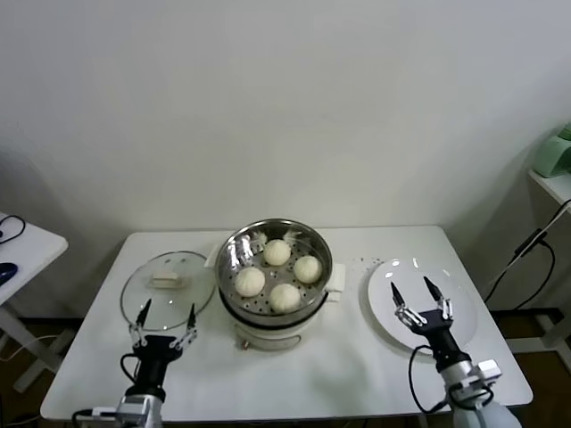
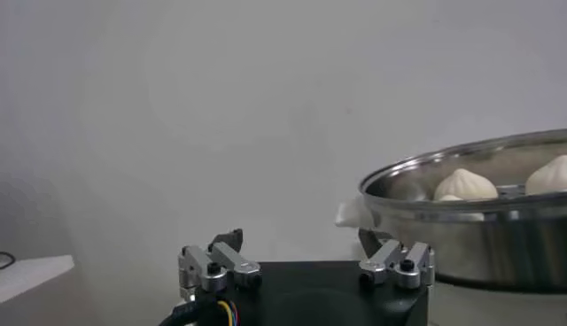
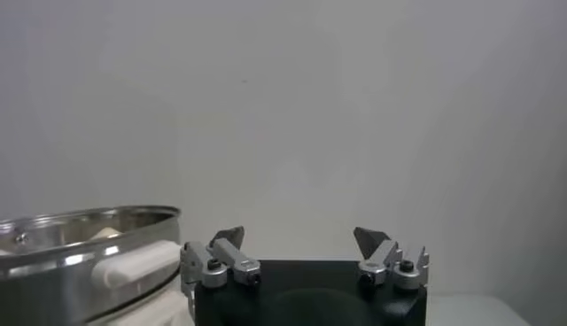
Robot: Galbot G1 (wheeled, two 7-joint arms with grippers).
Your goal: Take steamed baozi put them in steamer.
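Several cream-white steamed baozi [image 1: 277, 252] lie inside the shiny steamer [image 1: 231, 254] on its white base at the table's middle. In the left wrist view the steamer [image 2: 478, 221] shows from the side with baozi [image 2: 464, 184] peeking over its rim. My left gripper [image 1: 164, 311] stands open and empty near the front left, in front of the glass lid. Over the white plate at the right, my right gripper [image 1: 419, 294] is open with nothing between its fingers. The steamer's rim [image 3: 80, 230] also appears in the right wrist view.
A flat glass lid [image 1: 168, 283] lies left of the steamer. A bare white plate [image 1: 384, 308] sits to its right. A side table [image 1: 22, 241] stands at far left, and cables and a shelf [image 1: 549, 183] at far right.
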